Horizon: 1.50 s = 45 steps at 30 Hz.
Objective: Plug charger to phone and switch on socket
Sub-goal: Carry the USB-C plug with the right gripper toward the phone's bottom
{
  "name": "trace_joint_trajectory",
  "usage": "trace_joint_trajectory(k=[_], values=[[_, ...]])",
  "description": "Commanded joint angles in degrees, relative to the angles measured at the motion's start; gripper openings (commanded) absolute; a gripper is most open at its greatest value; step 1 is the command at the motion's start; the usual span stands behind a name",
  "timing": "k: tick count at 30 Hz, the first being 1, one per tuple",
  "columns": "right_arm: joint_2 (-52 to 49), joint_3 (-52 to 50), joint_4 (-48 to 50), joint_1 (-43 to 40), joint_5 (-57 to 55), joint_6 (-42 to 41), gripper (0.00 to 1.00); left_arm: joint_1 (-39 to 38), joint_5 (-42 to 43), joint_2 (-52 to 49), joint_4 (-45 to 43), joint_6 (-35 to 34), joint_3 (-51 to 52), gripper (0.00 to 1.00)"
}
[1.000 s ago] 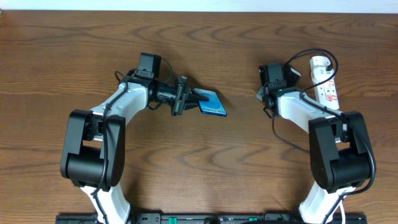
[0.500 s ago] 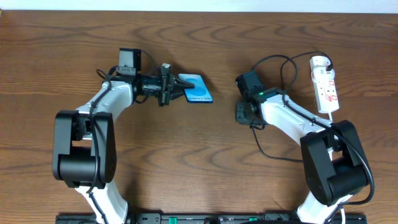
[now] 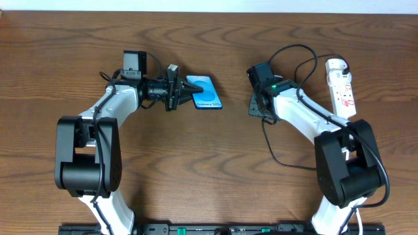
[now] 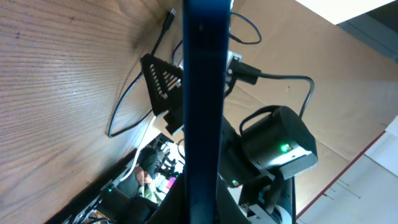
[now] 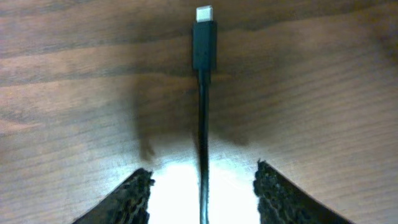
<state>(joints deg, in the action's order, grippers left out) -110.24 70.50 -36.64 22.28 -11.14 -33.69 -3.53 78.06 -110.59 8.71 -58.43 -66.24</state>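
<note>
The brown wooden tabletop [image 3: 209, 176] carried everything. The left arm [image 3: 116, 104] stretched from the near edge toward the far left-centre. The right arm [image 3: 307, 116] stretched from the near right in toward the middle, so the two wrists faced each other across a bare strip of wood. A white power strip [image 3: 343, 91] with small red marks lay lengthwise at the far right, beside the right arm. The phone [image 3: 206, 93] was in the left jaws, which were closed on its left end. Its cyan screen with dark lettering faced up to the overhead camera, and its free end pointed toward the right arm. From the left wrist it showed edge-on as a dark upright bar. The thin black charger cable [image 5: 202, 124] looped on the wood around the right arm, one bend arching toward the far end of the power strip and another trailing toward the near side. From the right wrist it ran straight up the middle between two dark fingers [image 5: 140, 196]. These showed apart on either side of it with a white glare between them, so the right jaws only straddled it. The plug tip [image 5: 204, 34] stuck out beyond the fingers, its pale metal end forward over the wood, apart from the phone.
</note>
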Motion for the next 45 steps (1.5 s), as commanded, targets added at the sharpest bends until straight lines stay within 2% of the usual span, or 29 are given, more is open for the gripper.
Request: trace_joint_trajectory(k=[1,5,8,11,15,19,21,24,27,30,33,36,38,40,42,43,45], values=[[-2.1,0.8,1.2,-0.3,-1.4,-1.2,0.47,0.2,2.5,0.6,-0.3,1.0,-1.5,0.07],[-4.3,0.8,2.8,-0.3,-4.2,-1.0,0.44,0.2,2.5,0.6,-0.3,1.0,-1.5,0.08],[-5.9,0.7,4.0,-0.3,-5.5,-1.0,0.37,0.2,2.5,0.6,-0.3,1.0,-1.5,0.07],[-6.5,0.7,3.6,0.1,-4.1,-1.0,0.22,0.2,2.5,0.6,-0.3,1.0,-1.5,0.07],[-6.5,0.7,1.9,1.7,-2.5,-1.0,0.2,0.2,2.5,0.6,-0.3,1.0,-1.5,0.07],[-6.5,0.7,2.1,1.9,-2.4,-1.0,0.01,0.2,2.4,0.6,-0.3,1.0,-1.5,0.07],[-6.4,0.7,2.2,1.7,-2.4,-0.9,0.01,0.2,2.4,0.6,-0.3,1.9,-1.5,0.08],[-4.3,0.7,2.0,1.2,2.4,3.9,0.01,0.1,2.5,0.6,-0.3,5.3,-1.5,0.08],[4.6,0.7,-0.5,-0.2,16.0,10.4,0.01,0.2,2.5,0.6,-0.3,6.1,-1.5,0.07],[18.9,0.6,-10.9,-4.0,29.4,21.2,0.01,0.1,2.5,0.6,-0.3,6.6,-1.5,0.07],[30.4,-0.7,-17.0,-5.8,40.3,28.7,0.01,0.1,2.3,0.6,-0.3,7.6,-1.5,0.07],[41.9,-7.2,-16.9,-5.6,49.3,31.2,0.01,0.1,2.3,0.6,-0.5,7.6,-1.5,0.07],[49.4,-14.3,-14.0,-5.6,49.4,28.7,0.01,0.0,2.3,0.6,-1.1,7.6,-1.5,0.07],[58.8,-25.9,-3.6,-5.6,53.5,22.2,0.01,-0.7,2.3,0.6,-4.0,7.6,-1.5,0.07],[62.8,-32.9,4.4,-5.1,53.9,14.8,0.01,-1.6,2.3,0.6,-7.0,7.4,-1.5,0.08],[64.8,-38.8,11.9,-4.2,53.9,8.8,0.01,-2.2,2.3,0.6,-8.1,7.1,-1.5,0.07],[64.9,-43.9,20.7,-2.9,53.2,2.5,0.01,-4.2,1.7,0.6,-9.8,6.9,-1.5,0.07]])
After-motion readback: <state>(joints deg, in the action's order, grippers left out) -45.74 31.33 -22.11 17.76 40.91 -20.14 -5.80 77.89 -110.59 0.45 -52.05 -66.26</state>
